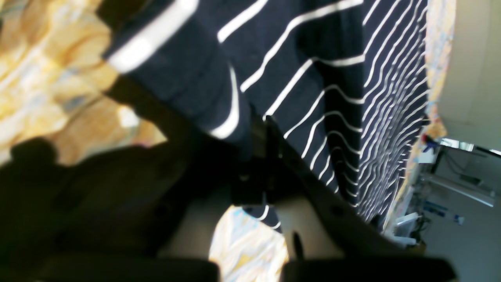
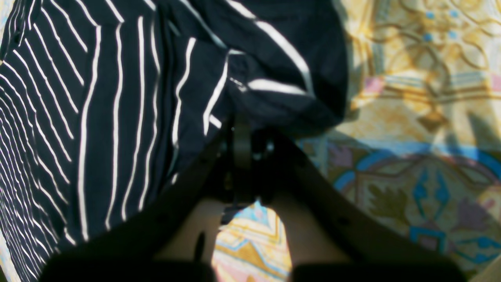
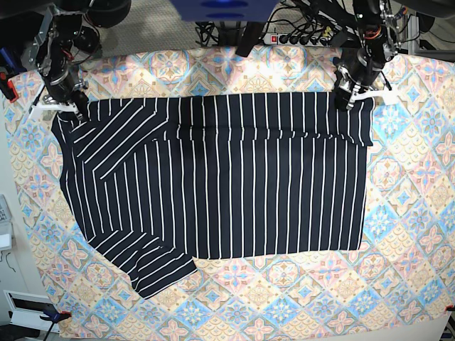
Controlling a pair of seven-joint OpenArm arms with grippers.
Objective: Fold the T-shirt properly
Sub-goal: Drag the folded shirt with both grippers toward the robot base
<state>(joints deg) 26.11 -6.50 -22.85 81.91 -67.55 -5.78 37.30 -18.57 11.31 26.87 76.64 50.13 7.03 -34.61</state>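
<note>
The dark navy T-shirt (image 3: pixel 227 177) with thin white stripes lies spread flat on the table, with one short sleeve (image 3: pixel 153 266) at the front left. Along its far side a band of fabric is folded over. In the base view my left gripper (image 3: pixel 348 99) is at the far right corner, shut on the cloth. The left wrist view shows its jaws pinching the T-shirt (image 1: pixel 313 78) at the gripper (image 1: pixel 266 129). My right gripper (image 3: pixel 75 106) is at the far left corner. In the right wrist view it (image 2: pixel 238 129) is closed on a bunched edge of the T-shirt (image 2: pixel 117 98).
A pastel diamond-patterned tablecloth (image 3: pixel 284 298) covers the table under the shirt. A power strip with cables (image 3: pixel 298 39) lies behind the table's far edge. A red clamp (image 3: pixel 8 85) sits at the left edge, another (image 3: pixel 53 316) at the front left corner.
</note>
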